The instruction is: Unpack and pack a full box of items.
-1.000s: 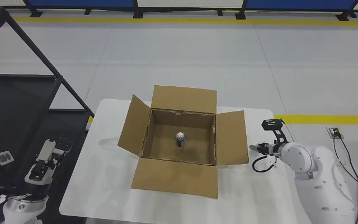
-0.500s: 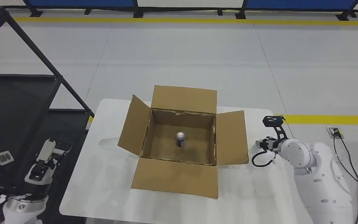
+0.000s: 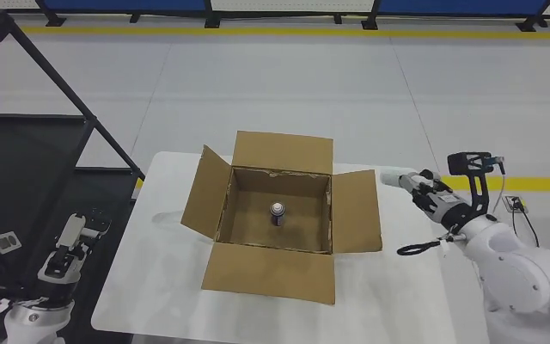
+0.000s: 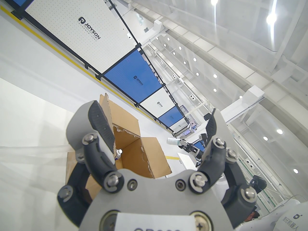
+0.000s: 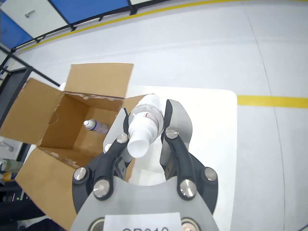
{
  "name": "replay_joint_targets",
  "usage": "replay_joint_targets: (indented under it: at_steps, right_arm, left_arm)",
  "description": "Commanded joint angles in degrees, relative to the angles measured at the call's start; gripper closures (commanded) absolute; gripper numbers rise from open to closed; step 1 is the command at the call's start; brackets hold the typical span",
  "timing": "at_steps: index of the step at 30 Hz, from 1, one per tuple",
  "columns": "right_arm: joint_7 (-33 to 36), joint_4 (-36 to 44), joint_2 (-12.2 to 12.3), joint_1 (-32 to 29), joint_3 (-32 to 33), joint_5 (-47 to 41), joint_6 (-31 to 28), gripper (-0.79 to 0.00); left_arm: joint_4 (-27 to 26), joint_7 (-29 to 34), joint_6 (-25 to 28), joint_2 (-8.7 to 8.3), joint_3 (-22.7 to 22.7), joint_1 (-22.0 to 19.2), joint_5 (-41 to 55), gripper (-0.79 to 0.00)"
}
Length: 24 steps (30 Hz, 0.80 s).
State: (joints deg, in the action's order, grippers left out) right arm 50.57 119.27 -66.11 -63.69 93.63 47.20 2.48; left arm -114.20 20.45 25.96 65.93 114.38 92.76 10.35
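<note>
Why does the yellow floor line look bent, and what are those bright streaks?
Right wrist view: a wide lens bows the yellow floor line; top view: it runs straight; left wrist view: the camera faces the ceiling lamps, which flare.

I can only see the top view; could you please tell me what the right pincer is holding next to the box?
Observer: The right pincer is shut on a clear bottle with a white cap.
Operator: Thank you. Is the left pincer holding anything?
Observer: No, the left pincer is open and empty.
</note>
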Motion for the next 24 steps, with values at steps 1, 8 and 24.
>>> replay_joint_targets:
  at_steps: [1, 8, 24]
  right_arm:
    - [2.2, 1.6, 0.0, 1.2, -3.9, 0.2, -1.9, 0.0]
    - [10.5, -8.4, -1.2, 13.8, -23.4, 6.2, -4.4, 0.0]
    - [11.0, -40.8, -8.9, 35.2, -49.4, 8.3, 3.1, 0.0]
  left_arm:
    - [0.0, 0.0, 0.0, 0.0, 0.0, 0.0, 0.0, -0.785]
    - [0.0, 0.0, 0.0, 0.0, 0.0, 0.0, 0.0, -0.785]
    - [0.0, 0.0, 0.0, 0.0, 0.0, 0.0, 0.0, -0.785]
